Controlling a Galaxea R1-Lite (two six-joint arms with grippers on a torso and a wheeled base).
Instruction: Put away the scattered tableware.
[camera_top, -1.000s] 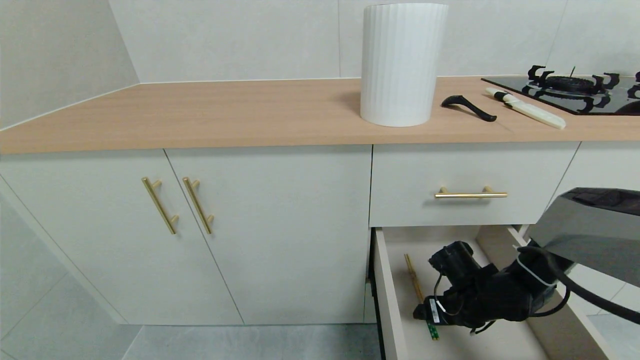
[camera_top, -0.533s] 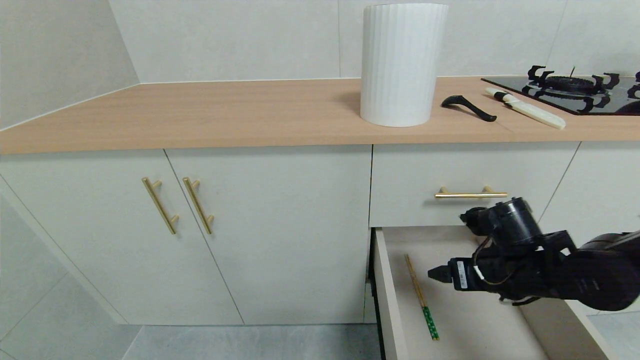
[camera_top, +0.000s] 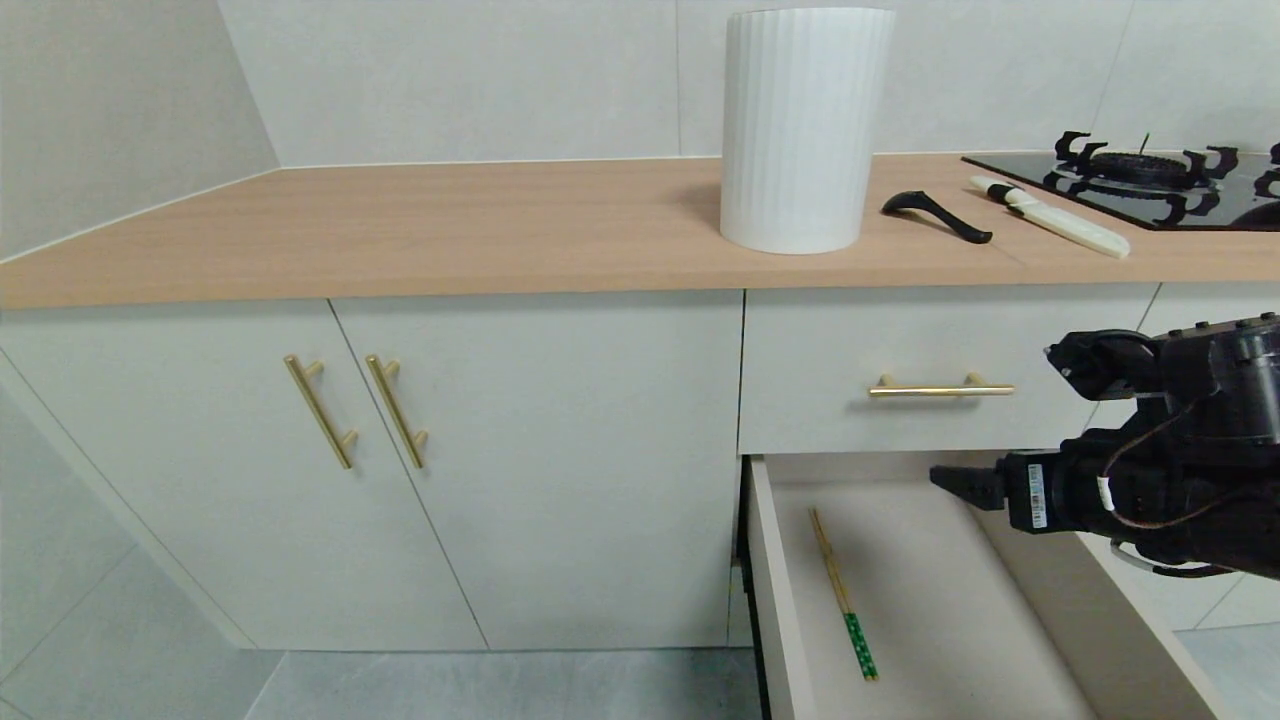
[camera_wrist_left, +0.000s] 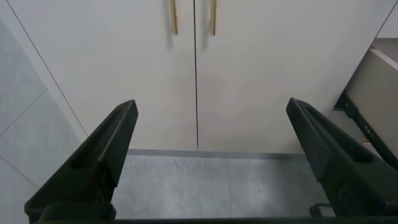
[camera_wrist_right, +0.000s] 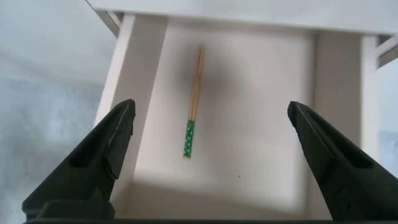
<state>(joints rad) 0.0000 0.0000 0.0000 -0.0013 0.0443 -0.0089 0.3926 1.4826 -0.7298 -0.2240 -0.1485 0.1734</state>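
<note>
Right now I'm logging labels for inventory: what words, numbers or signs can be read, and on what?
None can be read.
White sticker on the right gripper: print too small to read.
Chopsticks in the drawer: green patterned ends, no lettering.

Beneath the right claw (camera_top: 950, 480), an open pale drawer (camera_top: 930, 600). Flat on its floor, lower and to the claw's left, a pair of slim wooden chopsticks with green patterned ends (camera_top: 843, 605). Well above the claw, a light wooden countertop (camera_top: 450, 230) bearing a tall white ribbed cylinder (camera_top: 805, 130), a black curved utensil (camera_top: 938, 213), possibly a peeler, a cream-bladed knife (camera_top: 1052, 216) and a black gas hob (camera_top: 1130, 180).
</note>
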